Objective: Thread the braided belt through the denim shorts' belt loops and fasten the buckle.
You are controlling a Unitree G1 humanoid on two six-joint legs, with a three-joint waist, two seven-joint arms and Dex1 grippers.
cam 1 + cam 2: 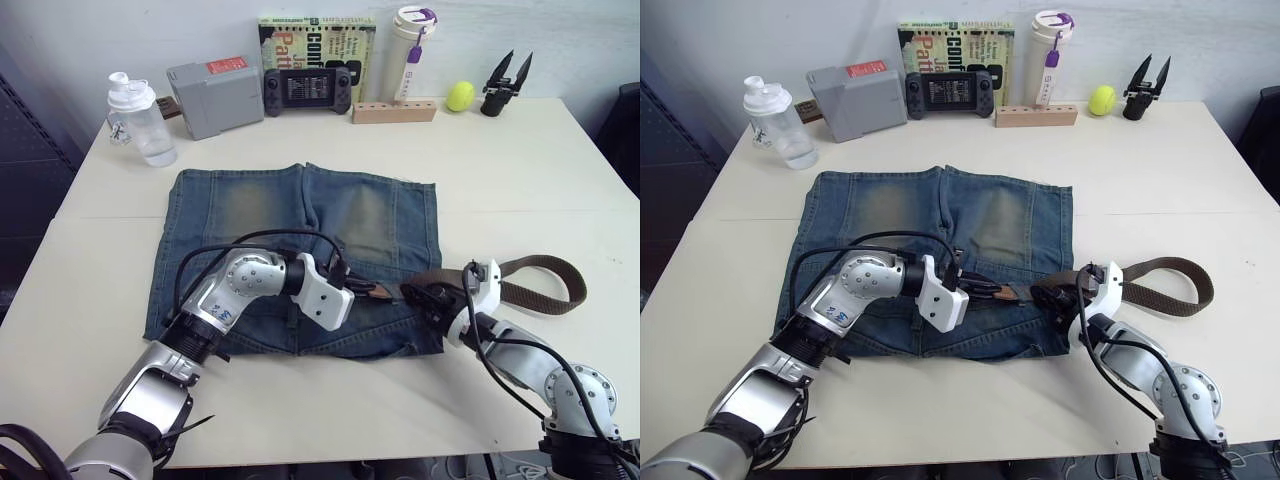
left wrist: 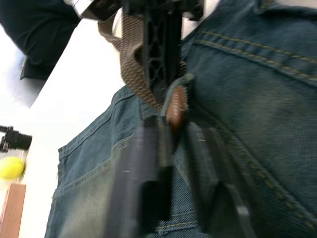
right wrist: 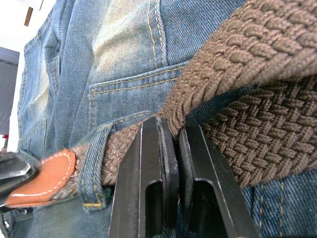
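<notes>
Denim shorts [image 1: 290, 220] flat on table [image 1: 520, 170], waistband nearest robot. Braided belt [image 3: 257, 64] runs along waistband, through belt loop [image 3: 91, 163], rest looping off shorts' right side. Right gripper [image 3: 171, 148] clamped on belt just beside loop. Left gripper [image 2: 171, 144] pinches belt's tan tip [image 2: 176, 106] past loop.

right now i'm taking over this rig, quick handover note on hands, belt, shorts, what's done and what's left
Left hand: shut on the belt's tan tip at the waistband.
Right hand: shut on the braided belt just short of a belt loop.
Denim shorts lie flat on the table.
Done: tip is through that one loop.
Left: remaining loops, then the buckle, which I can't make out.
</notes>
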